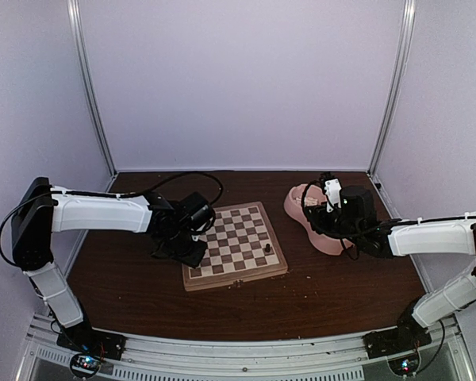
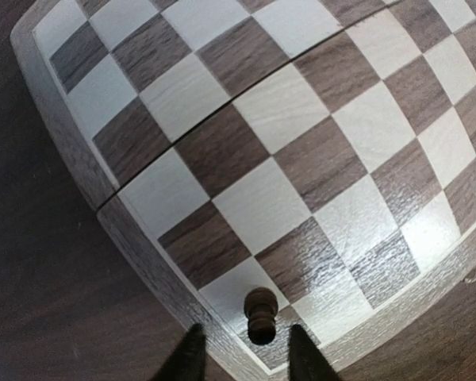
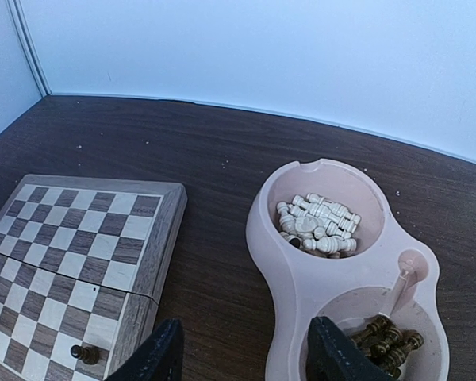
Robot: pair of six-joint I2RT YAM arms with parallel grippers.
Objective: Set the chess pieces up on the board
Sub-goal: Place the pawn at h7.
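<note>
The board lies mid-table, a cream and brown checkerboard in a light wood frame. One dark chess piece stands on a square next to the corner one in the left wrist view. My left gripper straddles it, open, with a gap on each side. In the top view that gripper hangs over the board's left edge and hides this piece. Another dark piece stands near the board's right edge. My right gripper is open and empty, over the table beside the pink bowl.
The pink double bowl sits right of the board. Its far cup holds several cream-white pieces and its near cup several dark pieces. Lilac walls and metal posts close in the dark wooden table.
</note>
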